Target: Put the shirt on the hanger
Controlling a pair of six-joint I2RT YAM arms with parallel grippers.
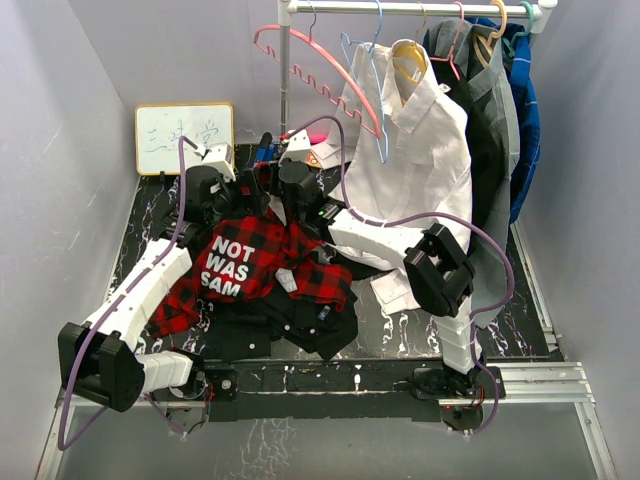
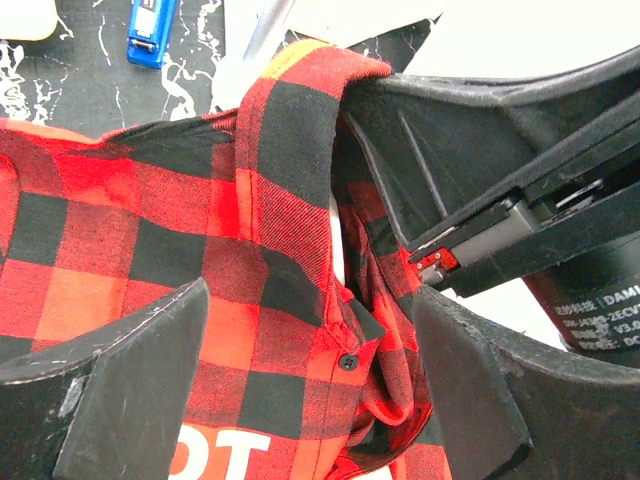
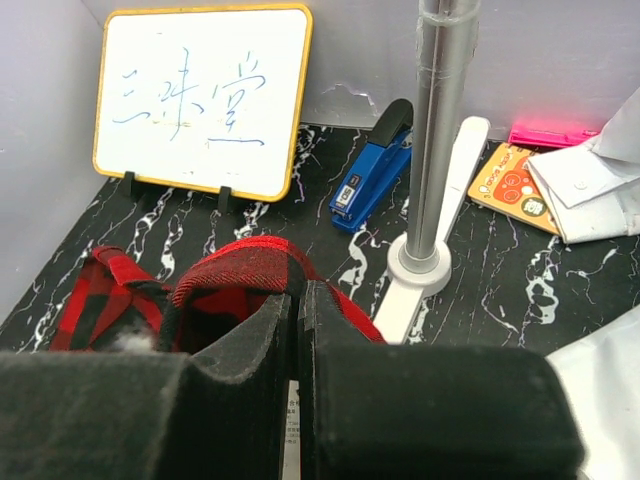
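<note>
The red-and-black plaid shirt [image 1: 262, 262] with white letters "NOT WAS SAM" lies bunched on the table between the arms. My right gripper [image 3: 298, 300] is shut on its collar [image 3: 235, 262], lifted a little; it also shows in the top view [image 1: 295, 190]. My left gripper [image 2: 310, 390] is open, its fingers [image 2: 130, 370] either side of the buttoned front placket [image 2: 345, 360], just left of the right gripper [image 2: 500, 200]; in the top view the left gripper [image 1: 232, 205] is at the shirt's top edge. The light-blue wire hanger [image 1: 377, 40] hangs on the rail at the back, apart from both grippers.
A white dress shirt [image 1: 420, 150], a pink hanger [image 1: 310, 65] and dark garments [image 1: 500, 120] hang on the rail. The rack pole [image 3: 440, 130] stands just behind the grippers. A whiteboard [image 3: 200, 100], a blue stapler [image 3: 372, 165] and an orange card [image 3: 515, 185] sit at the back. Black cloth [image 1: 290, 320] lies under the plaid shirt.
</note>
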